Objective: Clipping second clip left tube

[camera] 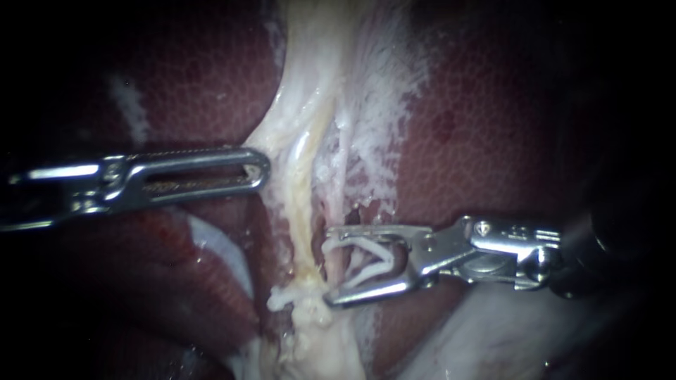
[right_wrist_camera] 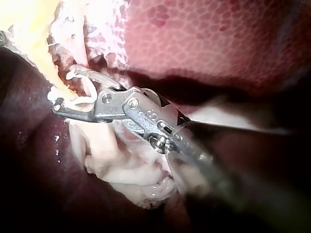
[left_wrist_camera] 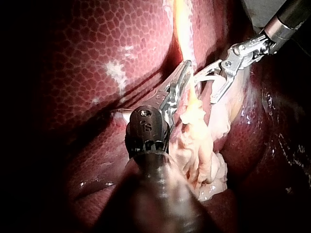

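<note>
So the left instrument (camera: 263, 170) had its jaws together, tip against the tube (camera: 304, 204), probably steadying it. The right instrument (camera: 328, 266) sat just beside that tube, jaws spread but both cradling a white clip (camera: 359, 245), not around the tube yet. No readable writing, tbh.
</note>
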### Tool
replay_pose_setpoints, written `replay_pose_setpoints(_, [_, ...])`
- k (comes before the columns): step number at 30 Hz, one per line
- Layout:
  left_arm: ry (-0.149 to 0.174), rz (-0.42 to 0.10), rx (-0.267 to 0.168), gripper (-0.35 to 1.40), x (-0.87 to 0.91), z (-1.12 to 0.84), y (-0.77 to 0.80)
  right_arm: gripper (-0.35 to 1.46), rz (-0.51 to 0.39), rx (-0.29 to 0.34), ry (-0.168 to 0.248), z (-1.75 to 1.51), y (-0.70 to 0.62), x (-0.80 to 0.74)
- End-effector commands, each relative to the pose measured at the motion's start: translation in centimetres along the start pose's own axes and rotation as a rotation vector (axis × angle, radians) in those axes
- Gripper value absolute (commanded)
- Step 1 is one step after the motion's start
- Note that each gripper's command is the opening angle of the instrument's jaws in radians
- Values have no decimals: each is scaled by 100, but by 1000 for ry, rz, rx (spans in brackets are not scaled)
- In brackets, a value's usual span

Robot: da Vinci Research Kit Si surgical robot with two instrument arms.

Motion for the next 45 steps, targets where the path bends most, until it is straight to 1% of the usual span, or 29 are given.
replay_pose_setpoints(1, [0, 0, 0, -35, 0, 0, 0, 58, 1, 3, -3, 3, -1, 0])
replay_pose_setpoints(8, [0, 1, -1, -35, 1, 0, 0, 58, 9, 43, -11, 31, -4, -3])
replay_pose_setpoints(17, [-1, 2, -1, -35, 2, 1, 0, 56, 26, 80, -17, 49, -7, 5])
replay_pose_setpoints(24, [-1, 2, -2, -35, 3, 2, 0, 55, 25, 83, -17, 66, 0, 12])
replay_pose_setpoints(28, [-1, 2, -2, -35, 3, 2, 0, 53, 22, 97, -19, 68, 2, 13])
replay_pose_setpoints(34, [-1, 2, -2, -35, 4, 2, 0, 52, 37, 89, -17, 62, 7, 17])
replay_pose_setpoints(37, [-1, 2, -2, -35, 4, 2, 0, 49, 84, 87, -17, 60, 8, 16])
replay_pose_setpoints(40, [-1, 2, -2, -35, 4, 2, 0, 37, 166, 85, -25, 58, 8, 13])
replay_pose_setpoints(41, [-1, 2, -2, -35, 4, 2, 0, 30, 171, 84, -28, 58, 8, 12])
replay_pose_setpoints(43, [-1, 2, -1, -35, 4, 2, 0, 2, 201, 74, -53, 57, 9, 11])
replay_pose_setpoints(45, [-1, 3, -1, -35, 4, 3, 1, -27, 213, 48, -86, 56, 11, 10])
